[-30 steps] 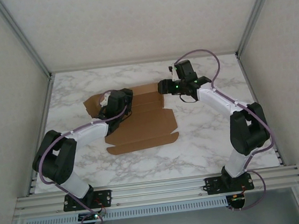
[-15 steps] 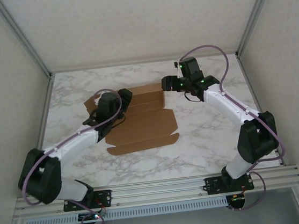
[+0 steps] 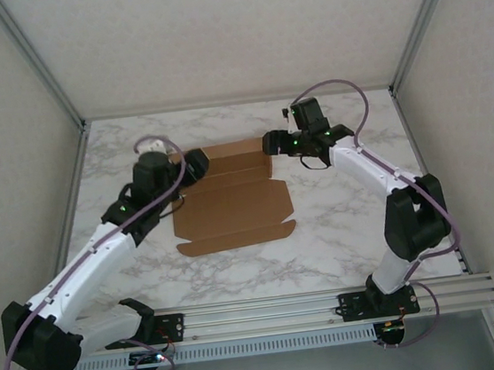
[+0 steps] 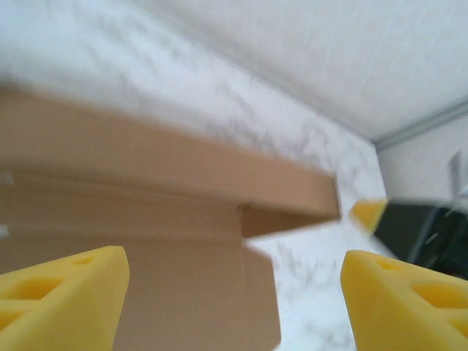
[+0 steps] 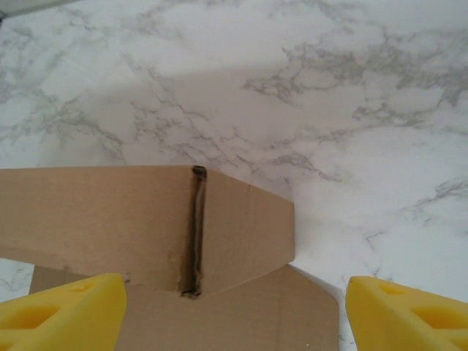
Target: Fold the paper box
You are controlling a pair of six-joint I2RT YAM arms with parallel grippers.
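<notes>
Top external view showed the paper box [image 3: 232, 206] lying mostly flat on the marbled surface [image 3: 350, 227], around its middle and somewhat toward the far edge. The left fingers [image 3: 195, 162] sat at the box's far-left corner and the right fingers [image 3: 269, 140] at its far-right corner. Each pair stood open. The left wrist view showed its yellow pair spread wide, with brown cardboard beyond and nothing pinched between. The right wrist view showed the same, its pair parted before a far flap with a dark slit and a clipped corner. Whether either pair touched the cardboard could not be told.

The far strip looked tilted up a little along its crease, though the angle was hard to judge. The flap toward the near edge of the surface lay flat and unfolded, so the folding seemed at an early stage.

The cardboard would likely be light, fairly stiff across its panels and willing to bend along the scored lines, so it should hinge rather than crumple if pushed near a crease. Being light on a smooth surface, it would probably slide when pushed from one side alone. Pinning the main panel with one pair while the other raised a flap seemed wise. Flap edges near the corners looked the best places to pinch. The slit and small tabs could tear under a hard squeeze.
</notes>
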